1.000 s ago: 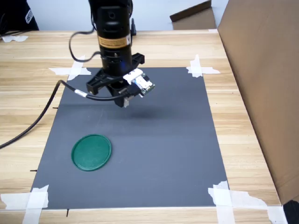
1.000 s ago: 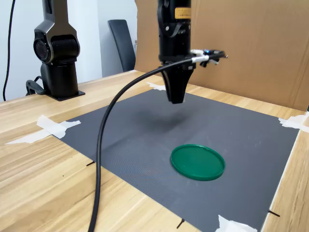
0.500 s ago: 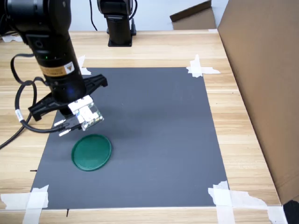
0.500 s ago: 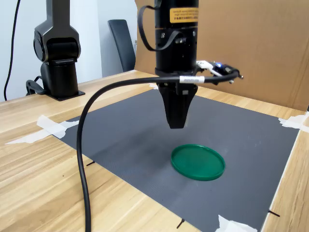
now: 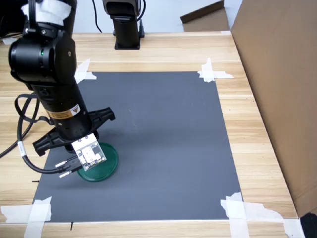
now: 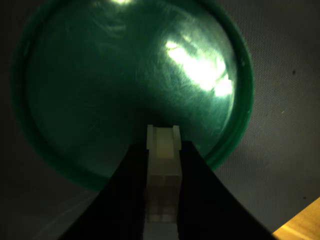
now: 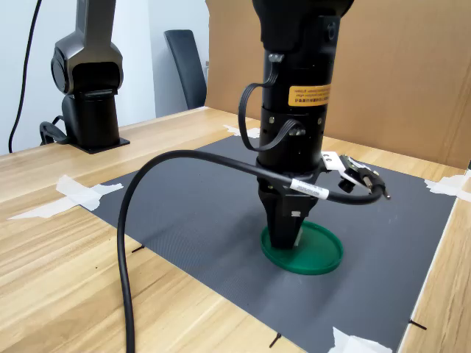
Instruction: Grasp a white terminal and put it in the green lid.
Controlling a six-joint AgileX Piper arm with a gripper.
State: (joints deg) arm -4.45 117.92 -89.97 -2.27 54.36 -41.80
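The green lid (image 5: pixel 108 163) lies flat on the grey mat; it also shows as the green lid (image 7: pixel 320 253) and fills the wrist view as the green lid (image 6: pixel 100 85). My gripper (image 6: pixel 162 150) is shut on the white terminal (image 6: pixel 163 155), a small white block held between two black fingers (image 6: pixel 197 190) just above the lid's inner surface, near its rim. In both exterior views the gripper (image 7: pixel 283 239) stands upright over the lid, and the arm hides the terminal in the first.
A grey mat (image 5: pixel 163 129) is taped to the wooden table at its corners with white tape (image 5: pixel 213 73). A cardboard wall (image 5: pixel 282 79) stands at the first exterior view's right. The arm's black base (image 5: pixel 126 25) sits at the table's far side, and a black cable (image 7: pixel 147 220) loops beside the arm.
The arm has moved from above the mat's middle toward the lid and come down. The gripper now stands low over the lid.
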